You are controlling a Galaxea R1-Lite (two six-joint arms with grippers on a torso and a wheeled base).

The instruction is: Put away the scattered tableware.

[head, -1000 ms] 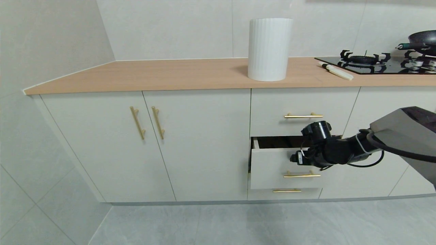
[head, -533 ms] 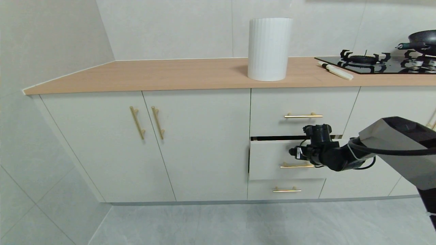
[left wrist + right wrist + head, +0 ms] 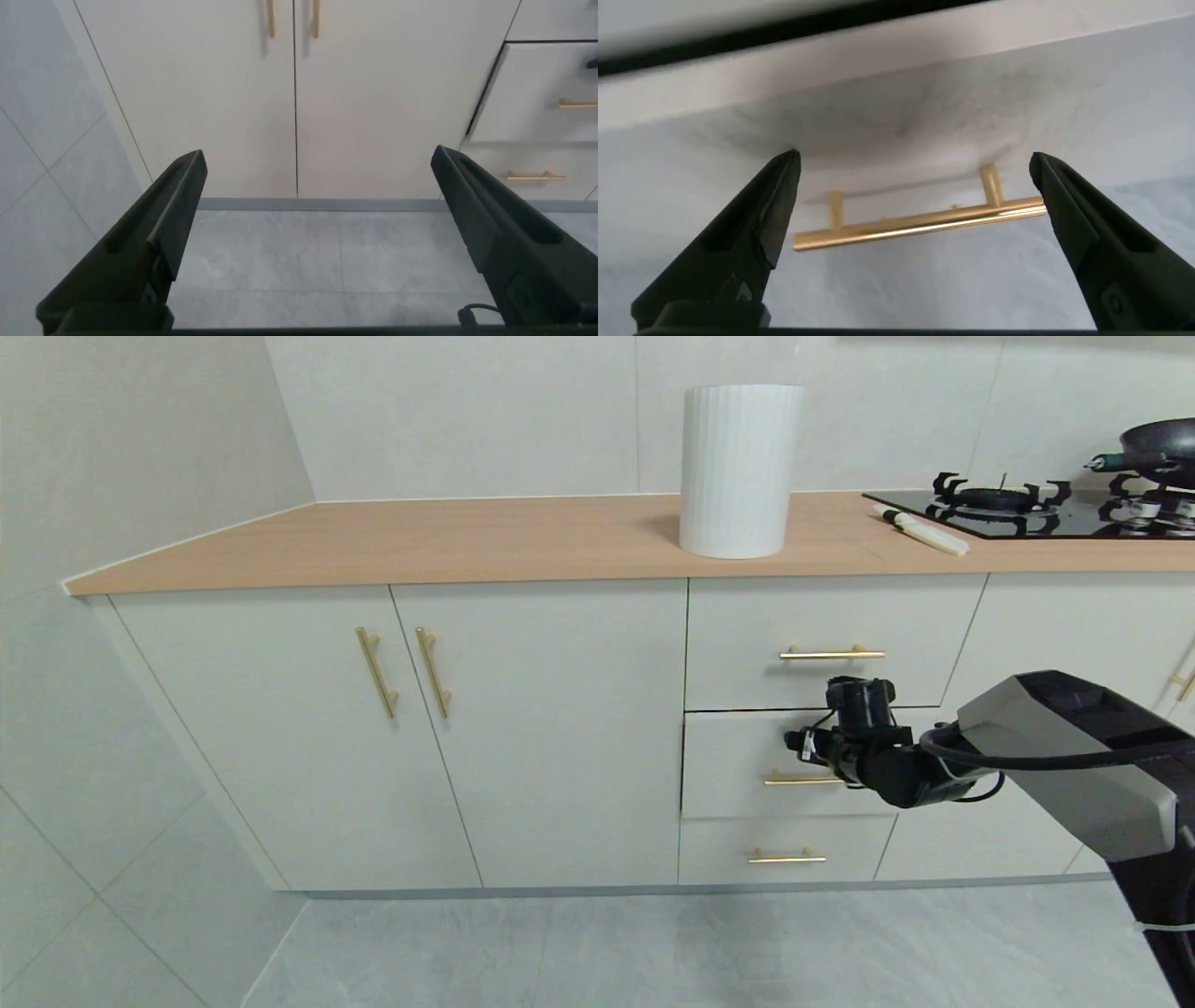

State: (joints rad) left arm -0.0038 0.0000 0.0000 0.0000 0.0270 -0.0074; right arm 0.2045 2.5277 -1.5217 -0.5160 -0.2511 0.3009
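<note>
The middle drawer (image 3: pixel 738 761), right of centre in the head view, looks a light, easy-running slider, best pushed flat on its front by the brass handle (image 3: pixel 920 224). The right gripper (image 3: pixel 913 168) stands wide open astride that handle, holding nothing. A second ago the drawer gaped; now it sits nearly flush. The left gripper (image 3: pixel 318 163) hangs open and empty over the floor tiles. A slim white utensil (image 3: pixel 920 532) lies upper right on the worktop.

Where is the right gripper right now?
In the head view, the right gripper is on the robot's right, at the front of the middle drawer, just above its gold handle and below the white ribbed canister on the counter.
</note>
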